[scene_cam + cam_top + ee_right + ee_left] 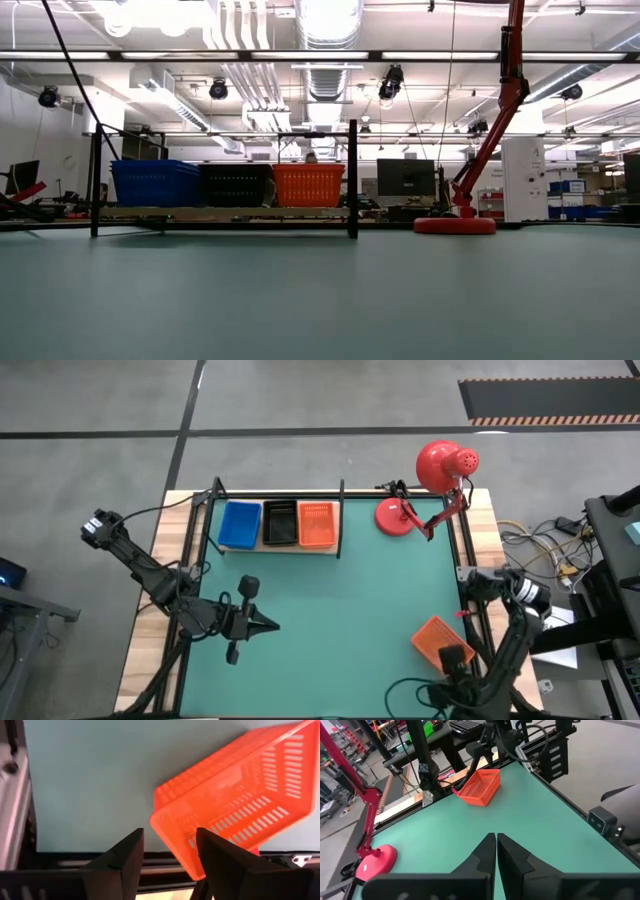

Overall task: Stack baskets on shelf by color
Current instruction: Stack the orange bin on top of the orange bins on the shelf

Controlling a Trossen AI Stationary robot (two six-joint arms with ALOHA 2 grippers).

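Observation:
A blue basket, a black basket and an orange-red basket stand side by side on the shelf at the table's far edge; the low view shows them as blue, black and orange-red. A second orange-red basket sits skewed near the table's near right corner. My right gripper is at its near side, open, with one corner of the basket between the fingers. My left gripper is shut, over the mat's left half, touching nothing. My right gripper has its fingers on either side of the loose orange-red basket's corner, one finger in front of the mesh wall. I cannot tell whether either finger touches the basket. In the left wrist view the basket looks tilted.
A red desk lamp stands on its round base right of the shelf, its arm and shade rising over the far right corner. The shelf's black posts frame the board. The green mat lies bare between the two arms.

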